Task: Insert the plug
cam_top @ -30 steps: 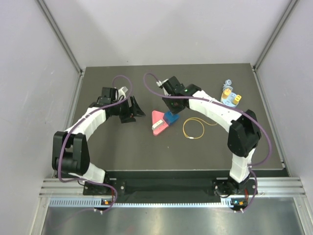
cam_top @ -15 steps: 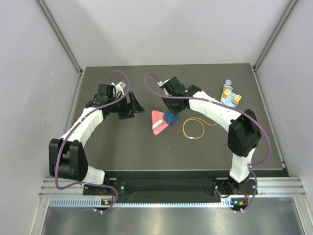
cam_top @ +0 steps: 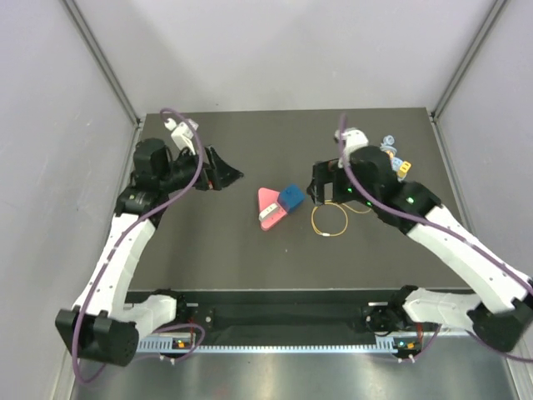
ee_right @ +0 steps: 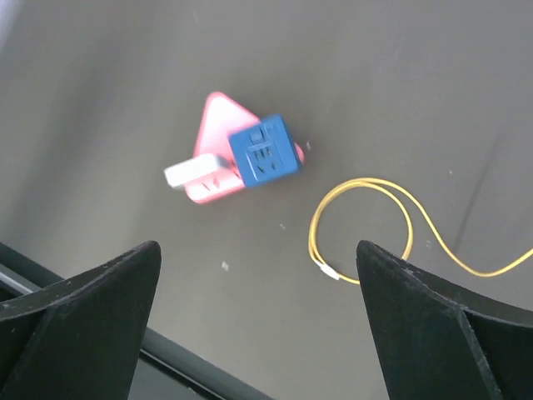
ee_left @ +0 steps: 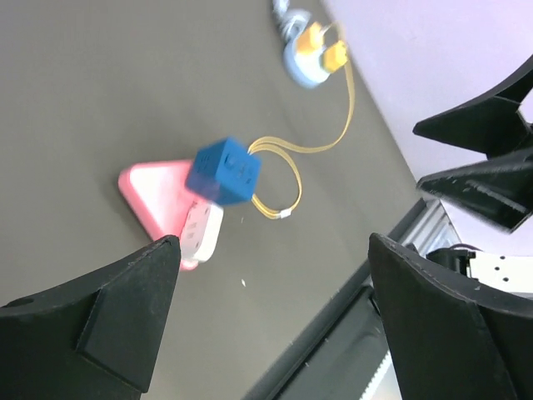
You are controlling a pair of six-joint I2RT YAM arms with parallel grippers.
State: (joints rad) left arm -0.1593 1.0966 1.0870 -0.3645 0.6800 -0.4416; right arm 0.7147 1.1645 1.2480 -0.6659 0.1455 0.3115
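1. Both grippers are released and empty: the left gripper [cam_top: 223, 172] hangs over the table's [cam_top: 208, 250] left rear, and the right gripper [cam_top: 319, 190] hovers above the cable [cam_top: 331, 221] loop.
2. The plug [cam_top: 402, 169] sits at the right rear on a pale blue base [ee_left: 301, 67], well apart from the blue cube [cam_top: 291, 197] and pink triangle [cam_top: 268, 208].
3. Risk: a second yellow block [ee_left: 312, 37] stands just beside the plug, so a careless reach could grab the wrong one.
4. Risk: a finger dragged through the thin cable could yank the plug off its base.
5. A second ago the right gripper was above the blue cube, nearly closed. It has since opened and drawn back rightward, and the left arm has lifted almost straight up.
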